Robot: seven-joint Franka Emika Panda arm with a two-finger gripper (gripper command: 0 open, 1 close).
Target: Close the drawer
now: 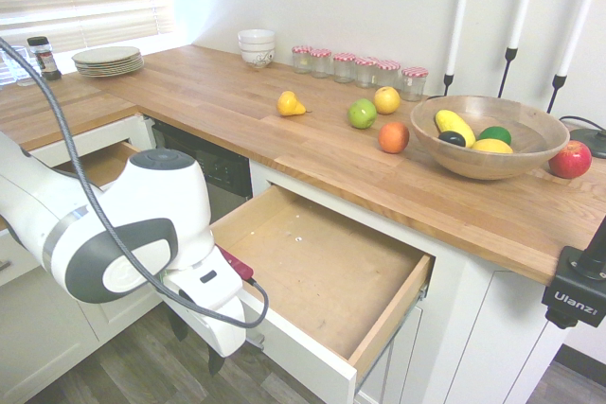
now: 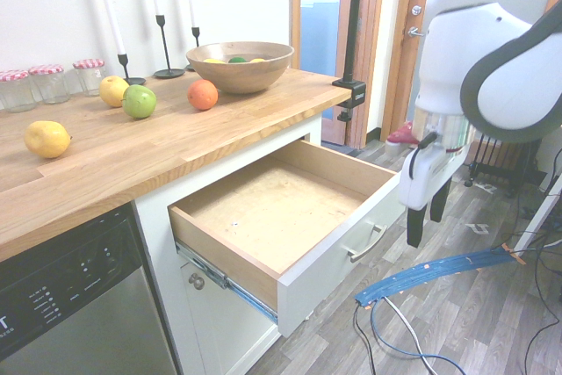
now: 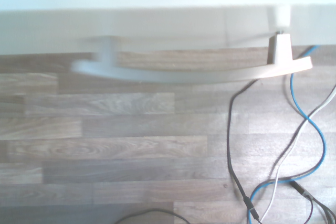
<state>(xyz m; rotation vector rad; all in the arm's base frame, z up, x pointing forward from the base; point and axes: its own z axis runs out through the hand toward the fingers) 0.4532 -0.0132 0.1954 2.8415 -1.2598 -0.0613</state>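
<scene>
One drawer point(image 1: 322, 276) stands pulled well out from the white cabinet under the wooden countertop point(image 1: 312, 153), its plywood bottom bare and its white front facing the floor side; its curved silver handle point(image 2: 366, 244) sits on that front, and the wrist view shows the same handle point(image 3: 189, 69) from close by, above grey-brown floor planks point(image 3: 105, 145); the gripper point(image 2: 428, 217) hangs just in front of the drawer front, near the middle of the handle, fingers pointing down and standing apart with a gap between them, holding nothing; whether it touches the front I cannot tell; on the countertop a wooden bowl point(image 1: 473, 150) holds fruit, with an orange point(image 1: 393, 137), a green apple point(image 1: 362, 114) and a row of jars point(image 1: 358, 69) nearby.
</scene>
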